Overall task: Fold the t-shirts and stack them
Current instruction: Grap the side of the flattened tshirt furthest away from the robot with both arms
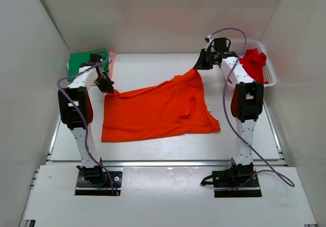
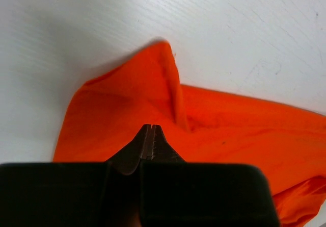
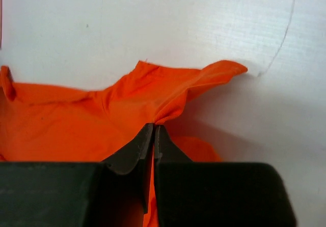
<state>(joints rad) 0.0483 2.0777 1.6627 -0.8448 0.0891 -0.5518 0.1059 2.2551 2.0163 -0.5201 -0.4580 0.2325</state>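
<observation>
The soft, wrinkled orange t-shirt (image 1: 158,112) lies spread on the smooth white tabletop (image 1: 153,66); the left jaws and the right jaws each grip a lifted, peaked corner of it

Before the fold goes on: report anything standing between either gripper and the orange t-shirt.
Nothing visible stands between them. The left gripper is shut on the orange t-shirt at its far-left corner, and the right gripper on its far-right corner. No other item shows at either pinch.
</observation>
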